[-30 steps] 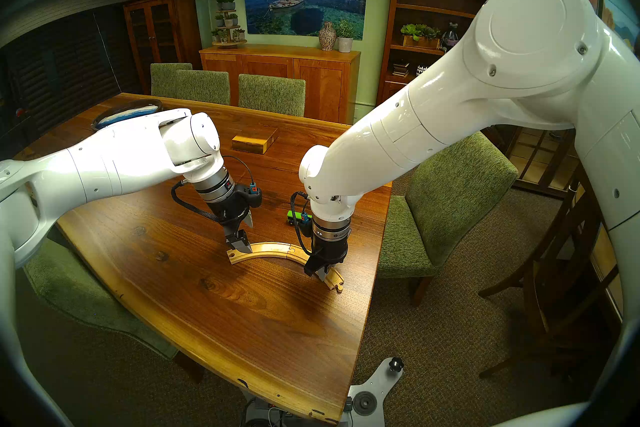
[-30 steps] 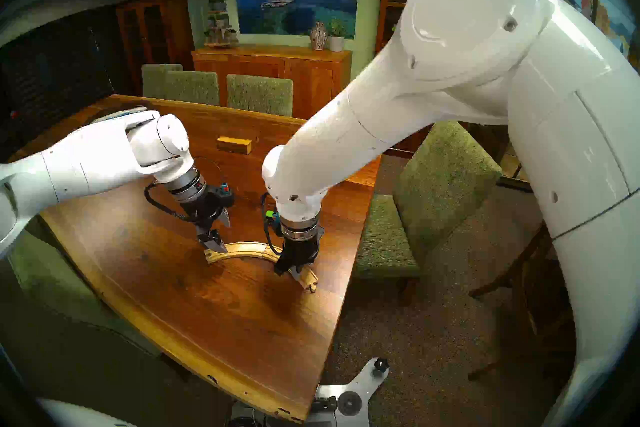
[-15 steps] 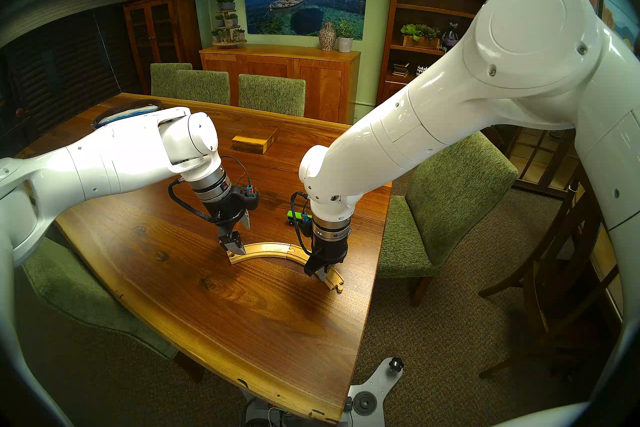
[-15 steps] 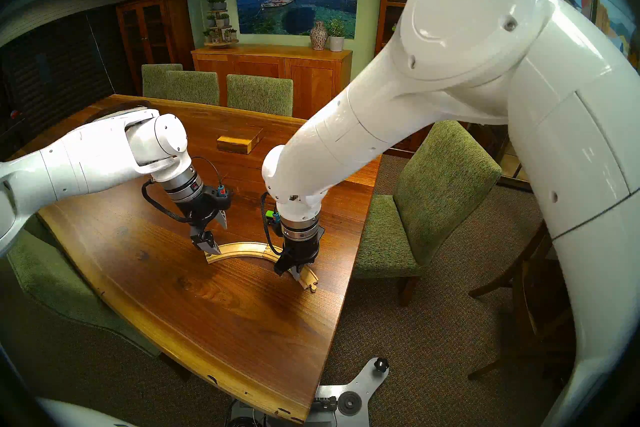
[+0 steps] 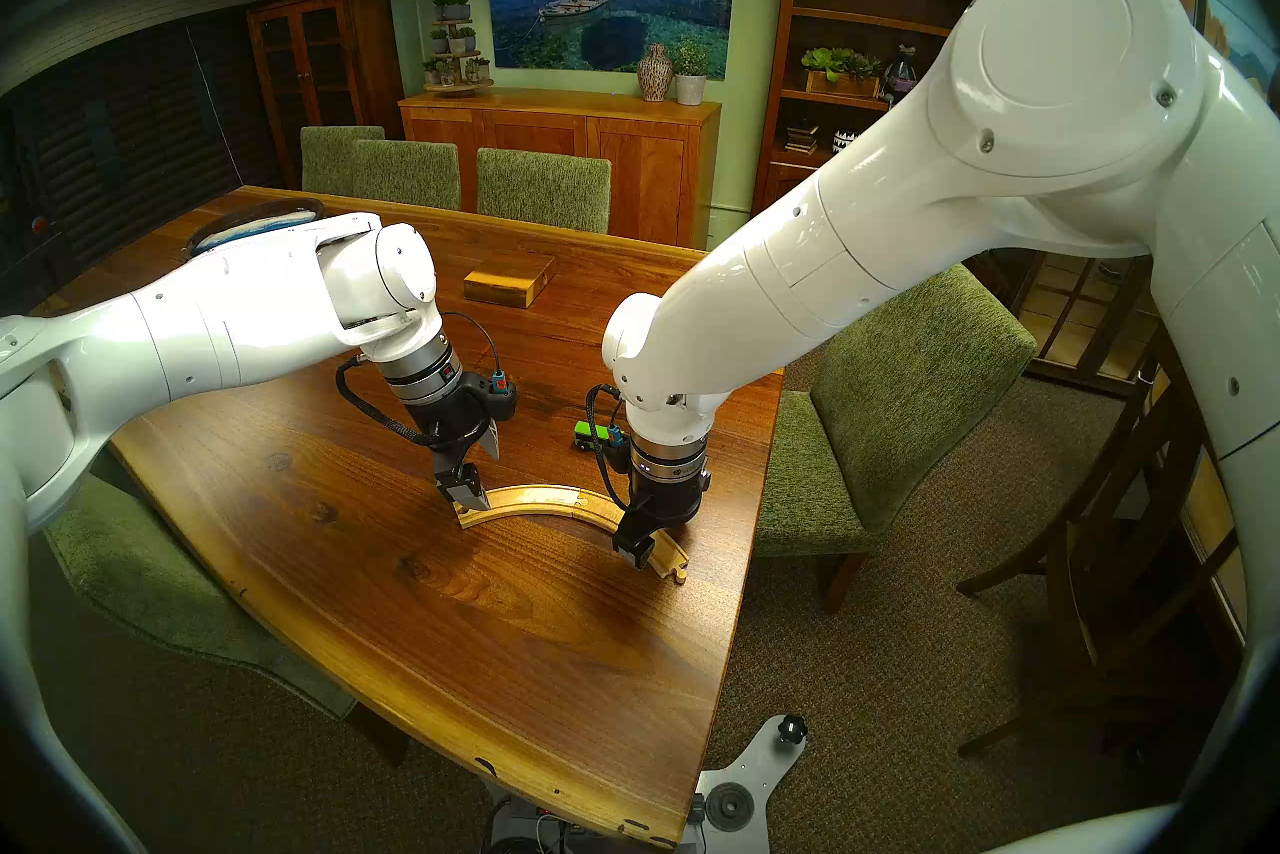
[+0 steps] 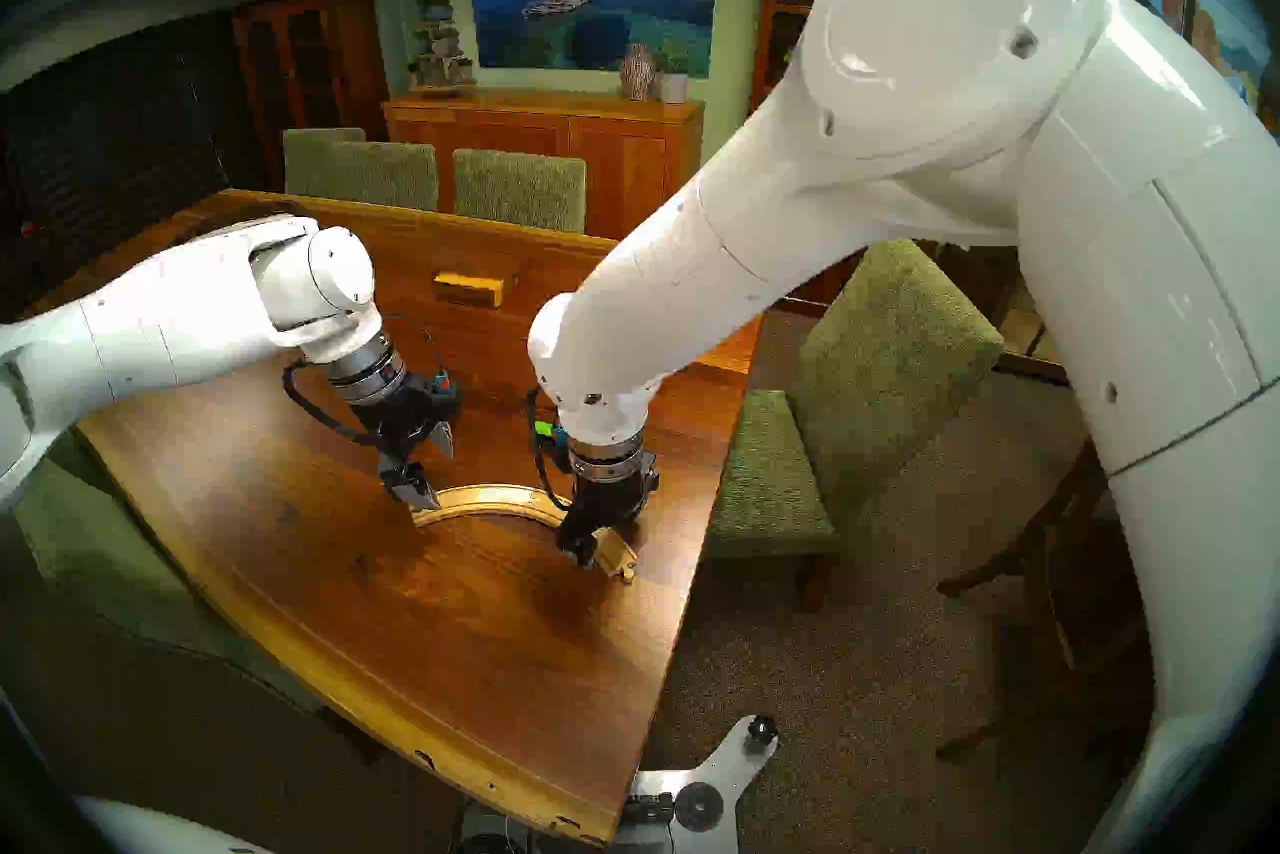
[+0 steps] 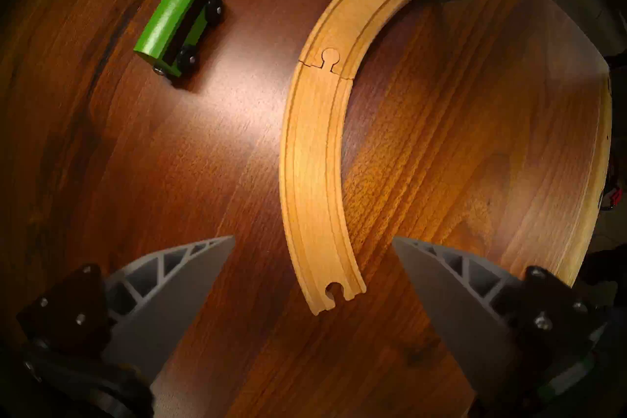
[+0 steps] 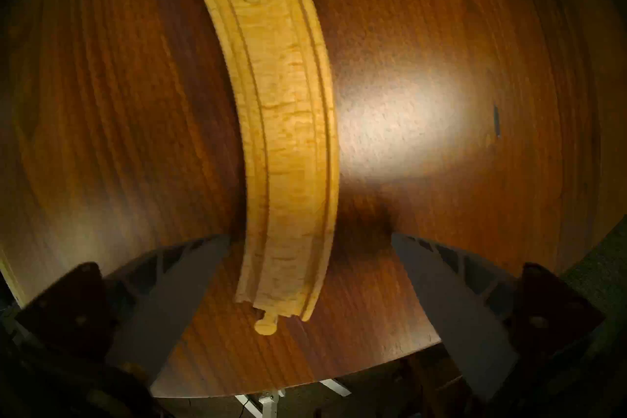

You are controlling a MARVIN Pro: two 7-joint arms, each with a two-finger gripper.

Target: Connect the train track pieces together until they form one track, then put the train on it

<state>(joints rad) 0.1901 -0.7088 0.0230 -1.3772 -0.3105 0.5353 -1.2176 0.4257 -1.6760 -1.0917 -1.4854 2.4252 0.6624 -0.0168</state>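
The two pale train track pieces lie joined as one track [image 5: 537, 495] on the table, with the peg-and-socket joint [image 7: 329, 62] seated. My left gripper [image 7: 314, 237] hangs open just above the track's socket end [image 7: 334, 293], one finger on each side. Over the peg end [image 8: 266, 325], my right gripper [image 8: 310, 236] is open, its fingers [image 8: 190, 274] straddling the wood with gaps on both sides. The green train [image 5: 592, 435] stands on the table behind the right wrist, off the track; it also shows as the train [image 7: 178, 22] in the left wrist view.
A yellow-brown wooden box [image 5: 509, 281] sits mid-table beyond the arms. A dark dish [image 5: 256, 222] lies at the far left, behind the left arm. The table's right edge [image 5: 738, 596] runs close to the peg end. Green chairs [image 5: 900, 416] surround the table.
The right gripper has opened and let go of the track's peg end, its wrist shifting slightly. The left gripper moved a little to the left, then stayed still. The track has not moved.
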